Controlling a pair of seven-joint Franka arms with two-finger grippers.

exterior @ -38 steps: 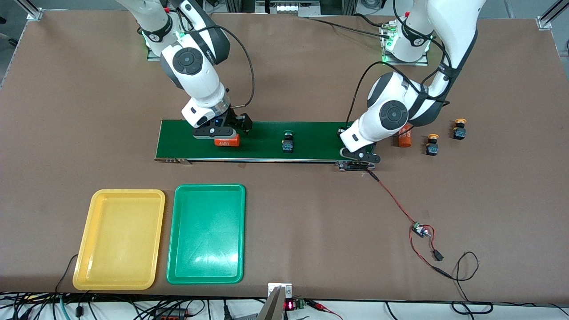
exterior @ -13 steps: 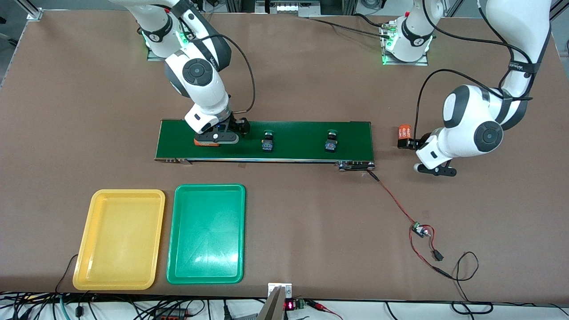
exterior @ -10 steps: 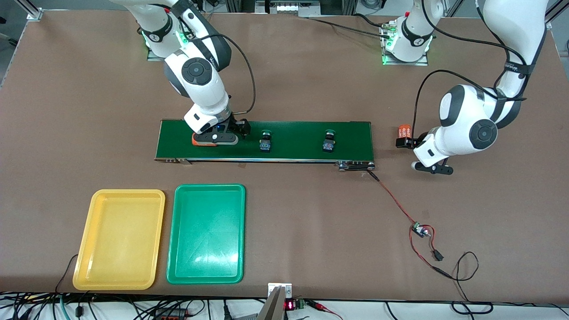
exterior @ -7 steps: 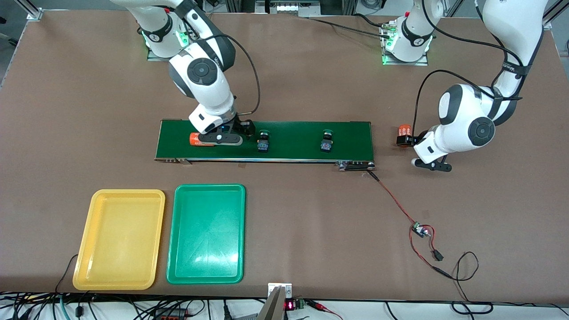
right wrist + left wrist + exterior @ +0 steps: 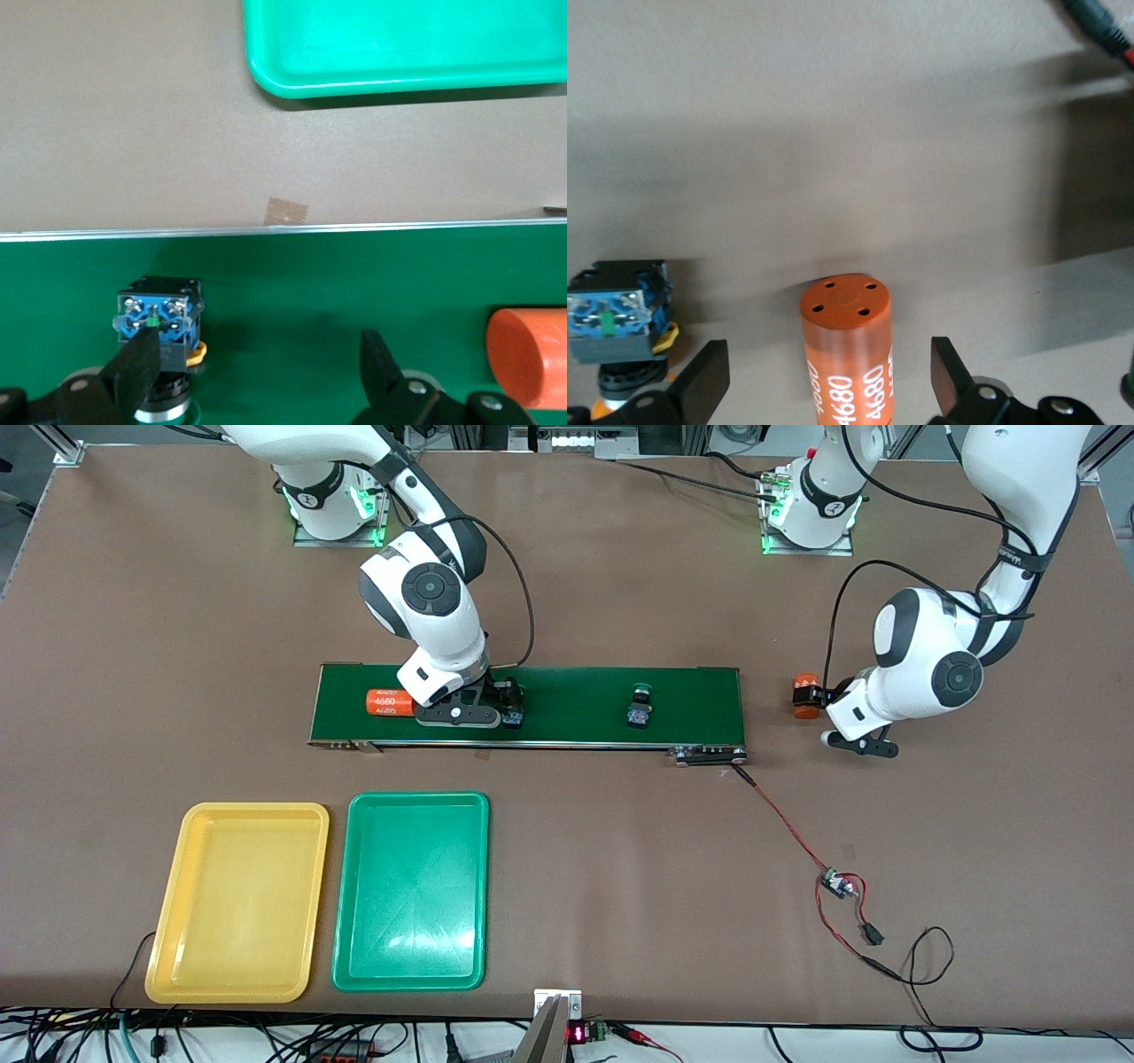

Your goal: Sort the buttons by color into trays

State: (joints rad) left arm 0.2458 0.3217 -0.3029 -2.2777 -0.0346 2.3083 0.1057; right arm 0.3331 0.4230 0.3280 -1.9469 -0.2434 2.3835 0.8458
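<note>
Both grippers low and open, nothing picked up, trays bare.

The right gripper (image 5: 461,716) (image 5: 257,372) hangs low over the belt (image 5: 576,691), jaws spread wide and holding nothing. A button (image 5: 514,716) (image 5: 159,323) sits on the belt right at one finger, at the gripper's 3 o'clock in the front view, and an orange cylinder (image 5: 390,702) (image 5: 527,354) lies at its 9 o'clock. A green-capped button (image 5: 638,708) stands farther along the belt. The yellow tray (image 5: 237,903) and green tray (image 5: 412,895) lie at the belt's 7 o'clock. The left gripper (image 5: 858,744) (image 5: 828,376), off the belt's end, straddles a second cylinder (image 5: 804,693) (image 5: 846,354) with jaws wide, not closed on it. A third button (image 5: 620,314) lies just outside one finger.
</note>
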